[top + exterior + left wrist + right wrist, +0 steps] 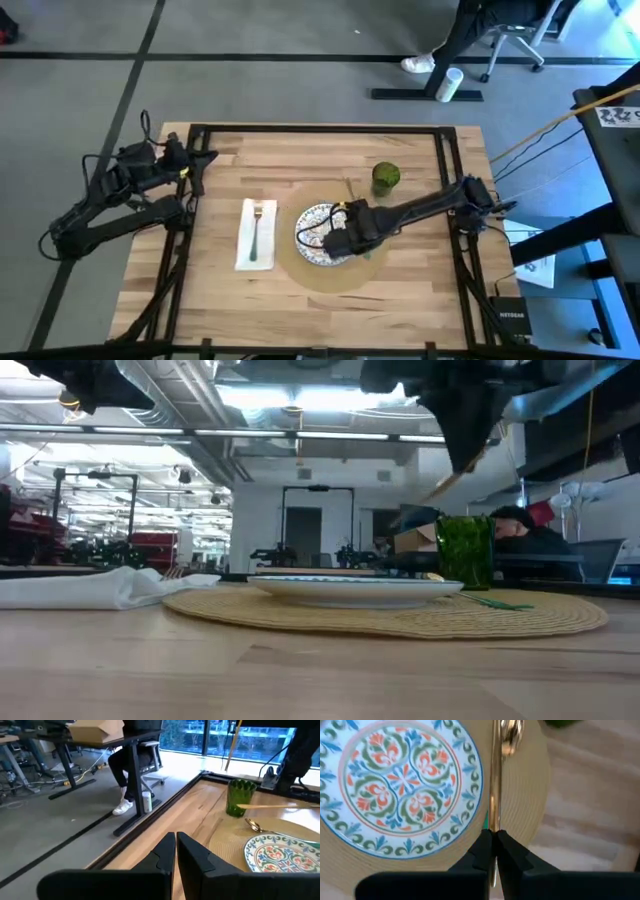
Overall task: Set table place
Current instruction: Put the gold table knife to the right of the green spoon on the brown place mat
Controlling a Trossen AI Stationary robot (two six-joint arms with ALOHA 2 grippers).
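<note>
table (400,270): pale plank top, black frame, both arms mounted at its sides.
place (330,278): round tan placemat, roughly centre of the table in the high view, a bit toward 5 o'clock. Flat, bare rim showing at its 6 o'clock side.
plate (318,235): patterned, white rim, sits on the placemat; partly hidden by the right arm from above.
napkin (256,233): white, at 9 o'clock of the placemat, just beside it. fork (256,228) lies along it, lengthwise.
cup (387,178): green, upright, at about 1 o'clock of the plate, at or just off the mat's edge.
right gripper (493,840): over the mat, at the 3 o'clock side of the plate in the high view. Fingers pinching a gold knife (495,775); the spoon lies on the mat beneath it. Knife runs alongside the plate rim. Cannot tell if it touches the mat yet.
left gripper (176,852): parked near the table's 10 o'clock corner, fingers pressed together, nothing between them.
done: mat, plate, napkin + fork, cup all look placed.
left: knife set-down and release beside the plate. Judging by that, near the end.
</note>
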